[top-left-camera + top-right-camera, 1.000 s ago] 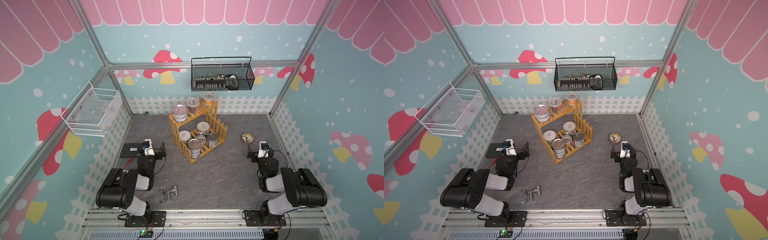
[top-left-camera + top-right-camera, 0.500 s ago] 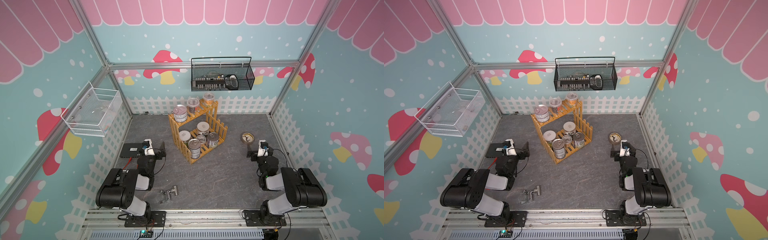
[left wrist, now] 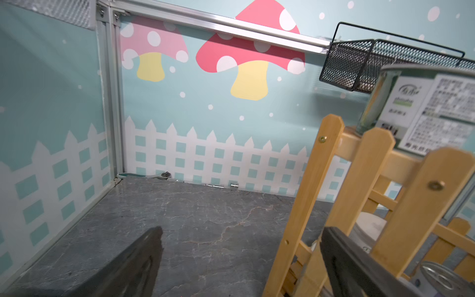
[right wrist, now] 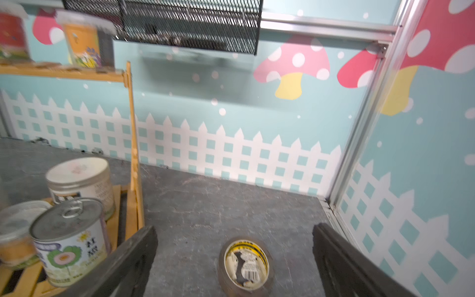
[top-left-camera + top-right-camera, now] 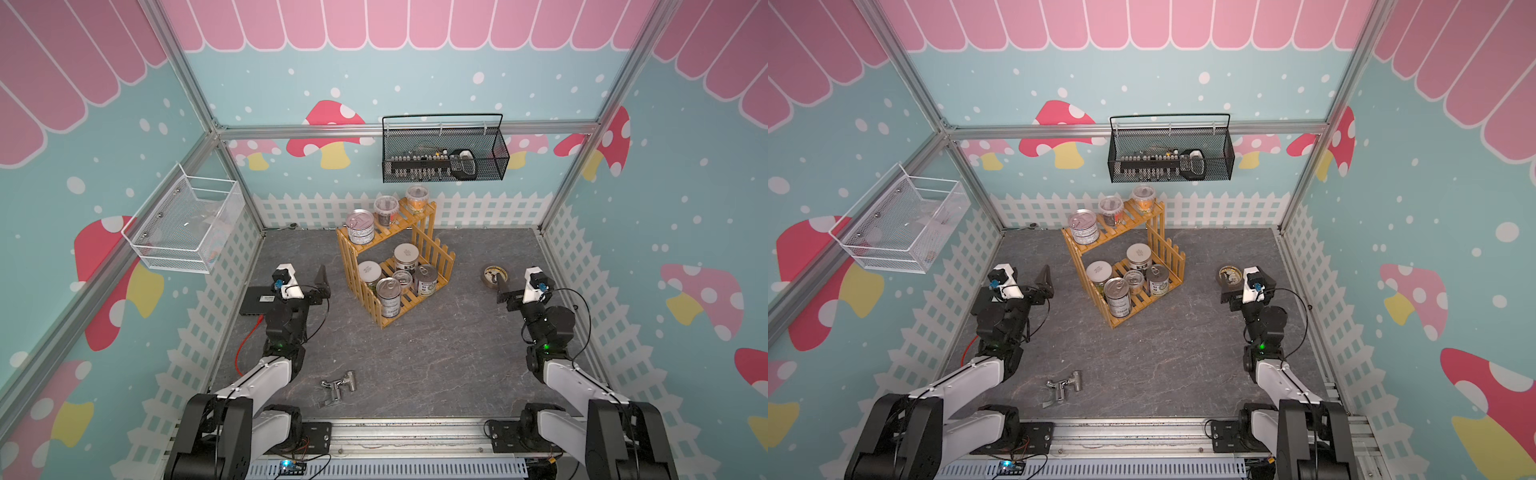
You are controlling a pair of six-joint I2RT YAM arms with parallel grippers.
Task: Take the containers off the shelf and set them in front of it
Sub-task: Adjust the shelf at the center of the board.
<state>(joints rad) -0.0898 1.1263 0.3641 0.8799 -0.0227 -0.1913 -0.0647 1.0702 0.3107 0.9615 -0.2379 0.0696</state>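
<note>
Containers (image 5: 390, 293) on the shelf (image 5: 434, 249), untouched.
Left fingers (image 5: 322, 277), open, face its slatted side; right fingers (image 5: 501, 289), open, face the back wall.

Eight containers (image 5: 389, 297) on bamboo shelf (image 5: 434, 251)

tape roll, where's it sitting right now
In both top views the tape roll lies flat to the right of the shelf, apart from it, just ahead of the right gripper, whose jaws stand open.
</note>
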